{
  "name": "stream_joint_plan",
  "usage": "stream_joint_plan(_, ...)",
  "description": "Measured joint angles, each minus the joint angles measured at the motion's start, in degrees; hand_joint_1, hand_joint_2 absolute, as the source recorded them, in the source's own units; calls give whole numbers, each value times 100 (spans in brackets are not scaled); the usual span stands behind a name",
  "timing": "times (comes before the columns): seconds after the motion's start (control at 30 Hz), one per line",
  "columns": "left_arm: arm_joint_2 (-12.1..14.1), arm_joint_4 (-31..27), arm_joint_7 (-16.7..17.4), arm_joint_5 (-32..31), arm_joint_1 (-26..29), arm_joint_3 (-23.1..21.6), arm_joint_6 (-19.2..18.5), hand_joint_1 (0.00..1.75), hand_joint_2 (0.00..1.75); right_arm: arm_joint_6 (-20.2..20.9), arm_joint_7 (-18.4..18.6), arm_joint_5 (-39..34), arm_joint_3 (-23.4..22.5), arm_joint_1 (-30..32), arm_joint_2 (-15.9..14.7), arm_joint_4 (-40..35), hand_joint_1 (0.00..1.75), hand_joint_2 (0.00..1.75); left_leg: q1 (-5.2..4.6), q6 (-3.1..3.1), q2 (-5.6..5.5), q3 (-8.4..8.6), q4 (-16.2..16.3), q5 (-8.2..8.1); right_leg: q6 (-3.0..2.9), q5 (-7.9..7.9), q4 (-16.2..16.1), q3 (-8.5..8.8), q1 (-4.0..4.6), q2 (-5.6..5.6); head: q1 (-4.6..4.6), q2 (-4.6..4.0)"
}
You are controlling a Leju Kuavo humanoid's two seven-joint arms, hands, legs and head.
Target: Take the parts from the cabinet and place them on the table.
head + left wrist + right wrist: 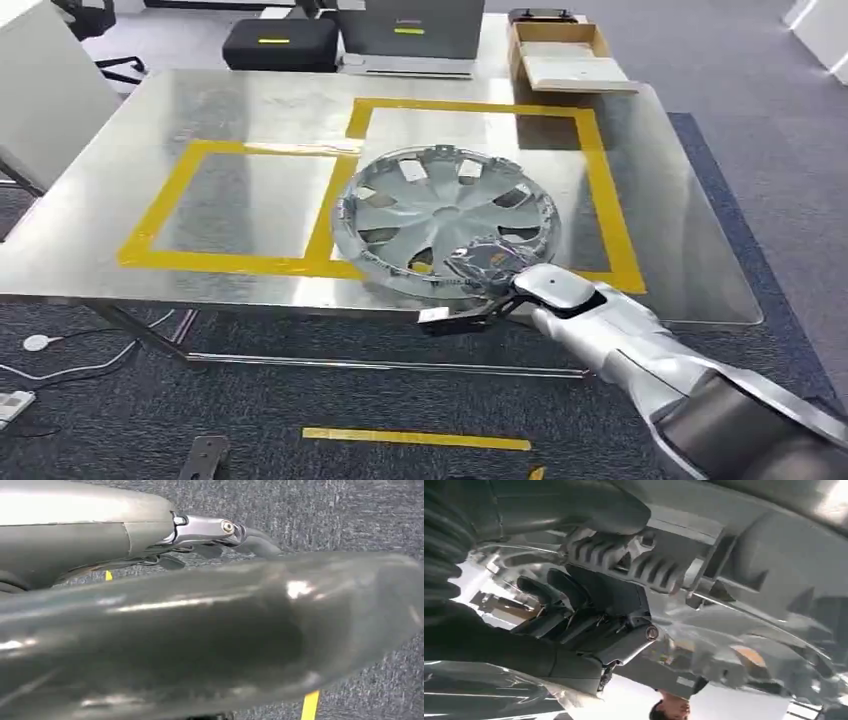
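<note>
On the left, the left hand [220,530] hangs beside the robot's body over grey carpet; its fingers lie close along its side and whether it is clenched or released cannot be told. On the steel counter [110,200], the left yellow tape square [190,160] has nothing inside it. Further right, the silver hubcap [440,215] lies across the shared tape line, mostly inside the right tape square [600,180], its near rim by the counter's front edge. The right hand [485,265] grasps that near rim, thumb on one face and dark fingers [559,595] on the other.

Risks, as I judge them: the near rim may overhang the front edge, so a hasty release could let it tip or slide off the slick steel; fingers snagging the ribbed rim could drag the hubcap toward the edge on withdrawal
</note>
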Motion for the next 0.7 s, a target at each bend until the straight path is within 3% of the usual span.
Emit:
stream_joint_plan(0.03, 0, 0, 0, -2, -1, 0, 2, 0, 0, 4, 0, 0, 2, -40, 0, 29, 175, 175, -2, -1, -4, 13, 0, 0, -32, 260, -561, 285, 1, -4, -2, 0)
stream_joint_plan(0.07, -2, 0, 0, -2, -6, -2, 2, 0, 0, 9, 0, 0, 7, -67, 0, 57, 175, 175, -4, -8, -6, 20, 1, -1, -62, 422, -1045, 551, 4, -12, -2, 0)
stream_joint_plan(0.1, -4, 0, 0, -2, -9, -4, 2, 0, 0, 9, 7, 0, 9, -87, 0, 79, 175, 175, -41, -42, -11, 7, 16, -6, -71, 337, -1239, 644, 43, -27, -6, 0)
stream_joint_plan(0.2, -2, 0, 0, -2, 1, -4, 4, 0, 0, 7, 9, -2, 15, -95, 0, 107, 175, 175, -9, -132, -15, 16, -5, 32, -117, 388, -1236, 677, 57, 1, -9, 0)
stream_joint_plan(0.27, 18, 0, -7, -2, -5, -4, 31, 0, 0, 9, 118, -15, 0, -102, 0, 120, 175, 175, -11, -193, -17, 5, 33, -21, -191, 453, -1319, 734, -6, -22, -9, 0)
stream_joint_plan(0.3, 20, 0, -22, -2, -4, -4, 37, 0, 0, 7, 175, -20, -11, -109, -8, 138, 175, 175, -18, -229, -8, -62, 213, -171, -215, 458, -1328, 741, -12, -27, -44, 0)
stream_joint_plan(0.37, 39, 0, -39, 2, 8, -4, 35, 0, 0, 4, 219, -59, -61, -128, -68, 173, 175, 175, 22, -285, -4, -428, 1092, -637, -219, 460, -1327, 740, -13, -52, -46, 0)
stream_joint_plan(0.4, 46, 0, -55, 4, 25, -4, 26, 0, 0, 2, 232, -89, -91, -140, -111, 190, 175, 175, 29, -303, -3, -607, 1514, -796, -220, 459, -1325, 738, -14, -58, -43, 0)
stream_joint_plan(0.43, 46, 0, -63, 7, 43, -4, 2, 0, 0, -7, 251, -129, -125, -149, -142, 204, 175, 175, 36, -314, -3, -697, 1733, -845, -220, 459, -1325, 739, -14, -61, -50, 0)
stream_joint_plan(0.47, 55, 0, -79, 31, 68, -4, -57, 0, 0, -20, 287, -171, -184, -155, -173, 221, 175, 175, 54, -324, -2, -669, 1691, -741, -217, 457, -1324, 741, -17, -59, -44, 0)
stream_joint_plan(0.5, 68, 0, -109, 57, 79, -2, -165, 0, 175, -43, 347, -201, -271, -155, -210, 236, 0, 0, 70, -329, -2, -523, 1390, -535, -213, 456, -1320, 742, -19, -59, -48, 0)
stream_joint_plan(0.57, 81, 0, -136, 94, 92, -2, -318, 0, 175, -122, 463, -160, -386, -168, -262, 262, 0, 0, 102, -344, 1, -43, 409, -65, -170, 435, -1293, 748, -41, -56, -44, 0)
stream_joint_plan(0.6, 76, 0, -144, 111, 105, -2, -427, 0, 175, -252, 564, -89, -446, -185, -286, 269, 0, 0, 90, -357, -9, 113, 120, -106, -123, 416, -1268, 721, -15, -41, -41, 0)
stream_joint_plan(0.67, 76, 2, -118, 105, 124, -4, -479, 0, 175, -665, 823, -6, -560, -217, -299, 271, 0, 0, 65, -259, -2, 95, 53, -127, -52, 441, -1249, 659, -9, 3, -41, 0)
stream_joint_plan(0.7, 81, 2, -98, 105, 136, -2, -459, 0, 0, -829, 931, 9, -627, -214, -304, 273, 0, 0, 42, -218, -2, 90, 60, -134, -23, 449, -1276, 664, -23, 5, -59, 0)
